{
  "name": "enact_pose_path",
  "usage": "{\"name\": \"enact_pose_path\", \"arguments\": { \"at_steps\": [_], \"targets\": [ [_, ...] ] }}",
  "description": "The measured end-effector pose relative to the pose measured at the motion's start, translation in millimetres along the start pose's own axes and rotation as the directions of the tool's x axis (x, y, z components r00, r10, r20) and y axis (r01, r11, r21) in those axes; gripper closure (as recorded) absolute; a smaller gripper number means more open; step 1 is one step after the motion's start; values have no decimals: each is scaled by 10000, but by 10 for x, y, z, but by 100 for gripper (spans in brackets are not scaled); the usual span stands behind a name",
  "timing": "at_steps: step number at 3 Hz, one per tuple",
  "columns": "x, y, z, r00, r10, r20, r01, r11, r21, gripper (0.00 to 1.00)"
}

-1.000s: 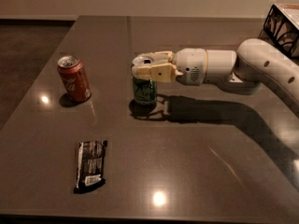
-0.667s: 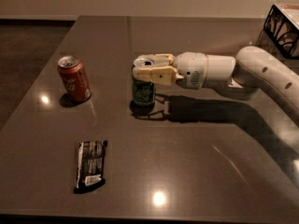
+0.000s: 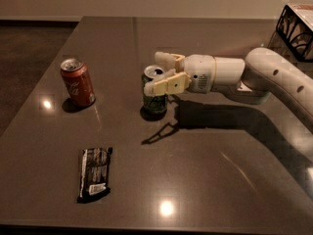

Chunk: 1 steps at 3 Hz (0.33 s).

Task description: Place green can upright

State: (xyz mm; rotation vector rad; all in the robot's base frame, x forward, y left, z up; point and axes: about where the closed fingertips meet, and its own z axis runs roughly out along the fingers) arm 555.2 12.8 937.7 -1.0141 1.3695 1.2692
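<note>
The green can (image 3: 155, 101) stands upright on the dark table (image 3: 205, 170), near its middle. My gripper (image 3: 153, 73) reaches in from the right at the height of the can's top. It is open, with one finger (image 3: 166, 58) behind the can and the other finger (image 3: 166, 85) in front of its upper part. The can's silver top shows between the fingers. I cannot tell whether either finger touches the can.
A red cola can (image 3: 77, 82) stands upright to the left. A dark snack bar wrapper (image 3: 95, 174) lies flat at the front left. A black-and-white patterned box (image 3: 296, 26) sits at the back right corner. My arm (image 3: 274, 77) spans the right side of the table.
The fingers have spread apart around the can's top and the gripper's body has stayed almost in place. The green can has stayed upright in the same spot.
</note>
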Motion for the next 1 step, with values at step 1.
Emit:
{"name": "enact_pose_path", "arguments": {
  "at_steps": [1],
  "targets": [
    [0, 0, 1, 10000, 0, 0, 0, 10000, -2, 0]
  ]
}}
